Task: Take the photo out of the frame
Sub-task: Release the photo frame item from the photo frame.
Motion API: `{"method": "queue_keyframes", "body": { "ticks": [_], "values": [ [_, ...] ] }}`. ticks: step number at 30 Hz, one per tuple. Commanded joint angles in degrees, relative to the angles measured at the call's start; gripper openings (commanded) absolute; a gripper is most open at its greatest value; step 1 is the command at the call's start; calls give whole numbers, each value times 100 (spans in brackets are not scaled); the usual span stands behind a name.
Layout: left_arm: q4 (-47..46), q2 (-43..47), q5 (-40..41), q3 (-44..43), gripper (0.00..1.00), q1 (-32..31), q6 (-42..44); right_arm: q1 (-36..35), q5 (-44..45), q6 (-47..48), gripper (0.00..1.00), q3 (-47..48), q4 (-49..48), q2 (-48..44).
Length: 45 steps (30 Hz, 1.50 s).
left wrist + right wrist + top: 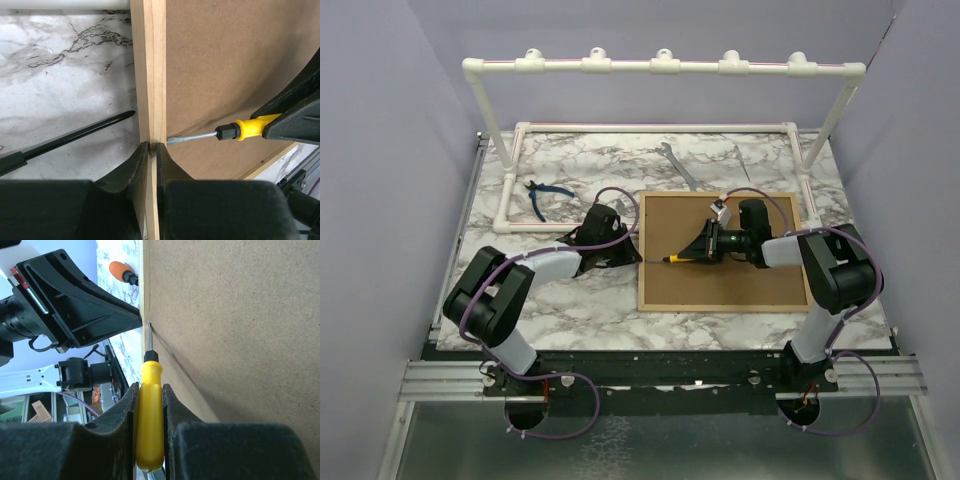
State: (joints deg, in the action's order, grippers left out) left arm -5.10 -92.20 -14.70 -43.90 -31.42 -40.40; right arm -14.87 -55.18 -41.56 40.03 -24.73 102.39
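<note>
From above, the left arm (pixel 550 265) bends in low across the marble table (pixel 580 305), and the left gripper (pixel 632 248) sits at the left edge of the frame (pixel 720 295). The right arm (pixel 790 248) reaches leftward over the frame. The right gripper (pixel 695 254) is clamped on a yellow screwdriver (pixel 675 258) whose tip meets that same edge. The frame lies face down, right of centre, with its brown fibreboard back upward. A white PVC pipe rack (pixel 660 66) stands at the far side, blue-handled pliers (pixel 548 197) lie near it, and lilac walls (pixel 380 120) enclose the table.

In the left wrist view, the fingers (pixel 135 170) pinch the light-wood edging, one on each side. The screwdriver's metal tip touches the seam between edging and backboard. A black tool shaft (pixel 75 137) lies on the marble, its tip just beside the frame.

In the right wrist view, the fingers (pixel 125 410) grip the yellow handle, with the blade at the seam. An orange tool handle (pixel 120 269) lies beyond the edge.
</note>
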Motion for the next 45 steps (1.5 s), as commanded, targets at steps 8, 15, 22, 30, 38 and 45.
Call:
{"method": "queue_keyframes", "body": {
  "ticks": [8, 15, 22, 30, 38, 45],
  "values": [
    [-187, -79, -187, 133, 8, 42, 103, 74, 64, 69, 1, 69, 51, -60],
    [-192, -54, -180, 170, 8, 48, 103, 116, 60, 89, 1, 55, 68, -46],
    [-190, -67, -225, 149, 8, 48, 72, 116, -3, 43, 1, 91, 21, 61],
    [-224, -88, -290, 145, 8, 48, 52, 107, -54, -3, 0, 56, -19, 184],
    [-261, -87, -362, 162, 8, 48, 41, 73, -3, -97, 0, 81, -102, 205],
    [-281, -92, -409, 171, 8, 48, 19, -1, 15, -147, 1, 133, -119, 296]
  ]
}}
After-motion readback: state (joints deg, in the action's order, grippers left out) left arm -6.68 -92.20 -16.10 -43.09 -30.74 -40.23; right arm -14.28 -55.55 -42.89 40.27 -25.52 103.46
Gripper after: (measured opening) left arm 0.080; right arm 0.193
